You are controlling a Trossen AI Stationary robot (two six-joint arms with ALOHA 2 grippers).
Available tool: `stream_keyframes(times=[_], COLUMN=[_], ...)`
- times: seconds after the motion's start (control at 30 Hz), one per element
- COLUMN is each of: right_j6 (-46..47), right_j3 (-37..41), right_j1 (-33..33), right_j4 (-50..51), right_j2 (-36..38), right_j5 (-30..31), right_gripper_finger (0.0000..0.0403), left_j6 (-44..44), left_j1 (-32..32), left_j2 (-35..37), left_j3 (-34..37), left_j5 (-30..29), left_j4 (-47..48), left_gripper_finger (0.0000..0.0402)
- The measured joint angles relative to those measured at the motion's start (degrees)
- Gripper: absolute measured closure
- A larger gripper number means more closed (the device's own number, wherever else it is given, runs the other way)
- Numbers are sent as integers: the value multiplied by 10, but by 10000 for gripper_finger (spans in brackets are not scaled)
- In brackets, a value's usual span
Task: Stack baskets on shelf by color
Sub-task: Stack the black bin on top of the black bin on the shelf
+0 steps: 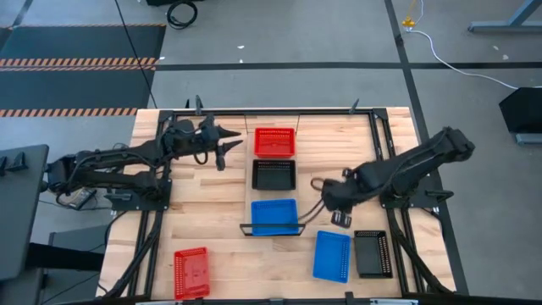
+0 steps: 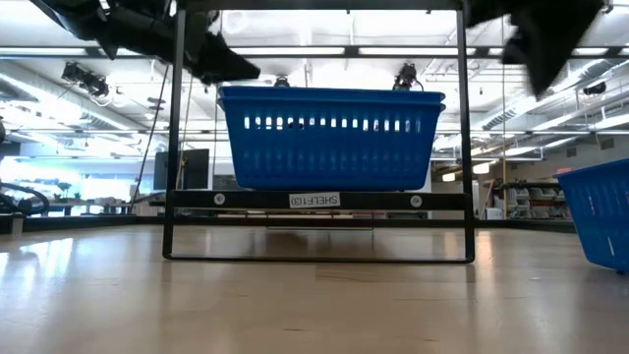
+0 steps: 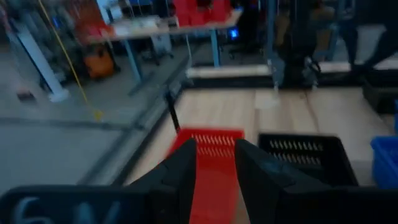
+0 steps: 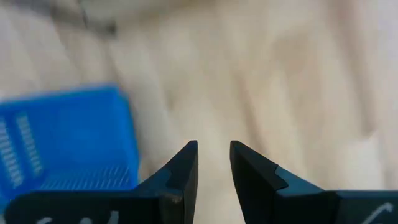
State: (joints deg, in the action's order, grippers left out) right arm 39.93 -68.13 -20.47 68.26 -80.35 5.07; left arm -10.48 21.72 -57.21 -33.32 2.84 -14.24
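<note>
On the table (image 1: 212,212), right gripper (image 1: 340,219), fingers slightly apart and empty, should drop squarely onto the near-edge blue basket (image 1: 331,255); left gripper (image 1: 222,146), likewise empty, waits.

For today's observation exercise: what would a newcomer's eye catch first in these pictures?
A row of three baskets on the shelf mid-table: red basket, black basket, blue basket. The left gripper hovers beside the red one, and the right gripper hangs above the table near a loose blue basket.

one label can be read — a small white tag (image 2: 314,200) on the front bar of the shelf (image 2: 197,200), below the blue basket (image 2: 332,138), reading "shelf-103" — last digits uncertain.
</note>
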Motion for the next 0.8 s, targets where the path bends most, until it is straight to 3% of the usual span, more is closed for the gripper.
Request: stream_keyframes(times=[0.2, 0.3, 0.4, 0.63, 0.8], right_j6=[154, 252, 367, 695, 798], right_j3=[-15, -14, -20, -23, -15], right_j1=[-67, -112, -161, -233, -242], right_j4=[73, 71, 47, -43, -39], right_j2=[-72, -83, -78, -53, -74], right_j5=[-143, -179, -178, -110, -90], right_gripper_finger=[302, 302, 302, 302, 302], left_j6=[-27, -28, -27, -37, -57], left_j1=[16, 24, 26, 26, 26], left_j2=[0, 0, 0, 0, 0], left_j3=[0, 0, 0, -1, -20], left_j5=[-2, -1, 2, 10, 10], left_j4=[-86, -124, -128, -122, -102], left_gripper_finger=[285, 285, 285, 285, 285])
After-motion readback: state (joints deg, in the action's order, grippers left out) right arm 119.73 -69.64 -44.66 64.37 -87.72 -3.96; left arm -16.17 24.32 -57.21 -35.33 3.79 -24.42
